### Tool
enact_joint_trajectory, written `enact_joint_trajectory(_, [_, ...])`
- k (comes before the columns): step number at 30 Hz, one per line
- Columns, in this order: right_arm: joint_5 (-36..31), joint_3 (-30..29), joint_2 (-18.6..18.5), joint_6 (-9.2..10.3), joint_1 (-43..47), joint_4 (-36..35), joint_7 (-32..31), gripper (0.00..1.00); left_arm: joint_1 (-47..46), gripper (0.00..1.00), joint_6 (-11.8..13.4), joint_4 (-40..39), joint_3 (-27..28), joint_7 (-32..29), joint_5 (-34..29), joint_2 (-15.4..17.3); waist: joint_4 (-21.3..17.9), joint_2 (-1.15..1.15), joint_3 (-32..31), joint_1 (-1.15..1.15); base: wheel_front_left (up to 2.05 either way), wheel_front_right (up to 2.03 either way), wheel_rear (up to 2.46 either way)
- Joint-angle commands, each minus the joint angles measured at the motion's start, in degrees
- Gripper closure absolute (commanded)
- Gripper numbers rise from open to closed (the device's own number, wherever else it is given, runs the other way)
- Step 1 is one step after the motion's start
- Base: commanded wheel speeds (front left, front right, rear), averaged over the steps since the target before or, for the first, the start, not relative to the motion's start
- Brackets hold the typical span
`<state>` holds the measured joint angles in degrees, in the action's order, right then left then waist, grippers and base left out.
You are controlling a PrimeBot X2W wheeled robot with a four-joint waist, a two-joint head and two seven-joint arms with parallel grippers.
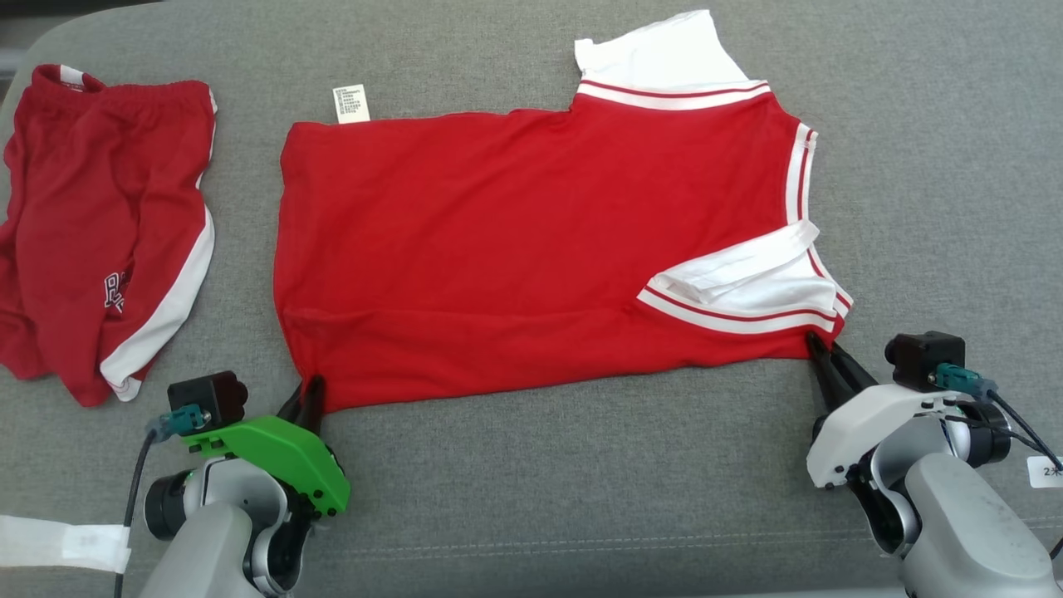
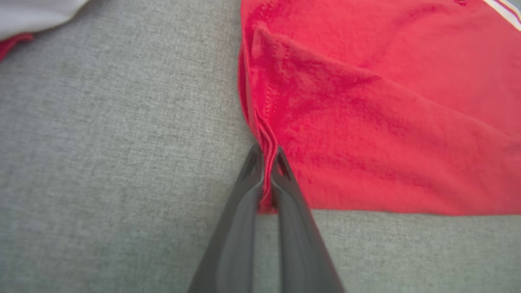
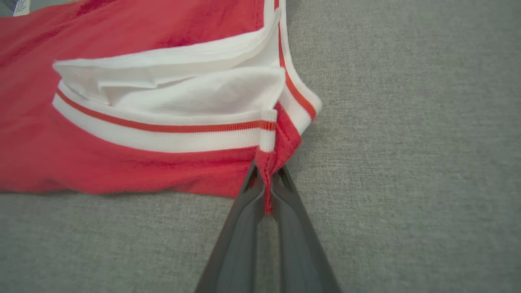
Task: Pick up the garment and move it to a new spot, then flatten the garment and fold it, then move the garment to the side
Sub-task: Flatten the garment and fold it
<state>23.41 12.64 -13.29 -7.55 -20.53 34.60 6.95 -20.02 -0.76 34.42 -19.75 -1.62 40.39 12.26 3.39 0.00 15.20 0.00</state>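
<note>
Nearest the lens, at the near edge of a grey cushion (image 1: 531,498), the left end effector (image 1: 311,394) is clamped on the hem corner of a red shirt (image 1: 531,241), while the right end effector (image 1: 822,349) is clamped on the shoulder corner just below the white-striped armhole. The shirt lies spread across the middle of the cushion, its neck end toward the right edge, and a pair of red shorts (image 1: 100,232) sits near the left edge. Each grip takes only a thin bunch of cloth at the very tips of the fingers, so a sharp pull could slip a corner free and drop that side. Uneven lifting would probably skew the fold. The rumpled white sleeve (image 1: 747,278) beside the right grip might be trapped inside as a lump.
</note>
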Motion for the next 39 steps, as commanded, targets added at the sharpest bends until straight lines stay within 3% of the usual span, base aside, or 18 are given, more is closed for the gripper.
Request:
enact_joint_trajectory(1, [1.0,0.0,-0.7,0.12,1.4,0.3,0.3,1.00,2.7,1.00,-0.5,-0.5,-0.1,-0.7,1.1,-0.2,0.1,0.00,-0.3,0.00,0.00,0.00,0.00])
enact_joint_trajectory(14, [4.7,-3.2,-1.2,0.12,12.0,-8.8,-0.7,1.00,9.7,1.00,0.4,-13.3,0.5,-5.9,3.0,5.0,-0.9,0.00,-2.3,0.00,0.00,0.00,0.00])
enact_joint_trajectory(25, [2.4,-8.9,4.2,0.11,21.3,-18.8,-4.1,1.00,17.0,1.00,4.8,-24.7,1.6,-11.3,4.4,8.9,-2.8,0.00,-3.5,0.00,0.00,0.00,0.00])
enact_joint_trajectory(26, [1.8,-9.2,4.5,0.11,21.5,-19.2,-4.4,0.43,17.2,1.00,5.0,-25.1,1.7,-11.5,4.5,9.1,-2.9,0.00,-3.4,0.00,0.00,0.00,0.00])
enact_joint_trajectory(27, [1.3,-9.4,4.7,0.11,21.6,-19.5,-4.6,0.00,17.3,0.79,5.2,-25.4,1.8,-11.5,4.5,9.1,-3.0,0.00,-3.4,0.00,0.00,0.00,0.00])
enact_joint_trajectory(28, [1.1,-9.7,5.0,0.11,21.5,-20.1,-4.4,0.00,17.3,0.49,5.5,-25.7,2.0,-11.1,4.2,9.1,-3.0,0.00,-3.4,0.00,0.00,0.00,0.00])
enact_joint_trajectory(29, [0.6,-10.0,5.2,0.11,21.4,-20.4,-4.5,0.00,17.3,0.00,5.7,-25.8,2.0,-10.8,4.0,9.1,-3.0,0.00,-3.4,0.00,0.00,0.00,0.00])
enact_joint_trajectory(39, [-6.9,-13.1,4.6,0.09,20.1,-25.4,-3.1,0.00,16.4,0.00,11.5,-27.9,3.5,-1.7,-1.9,7.4,-2.6,0.00,-5.8,0.00,0.00,0.00,0.00])
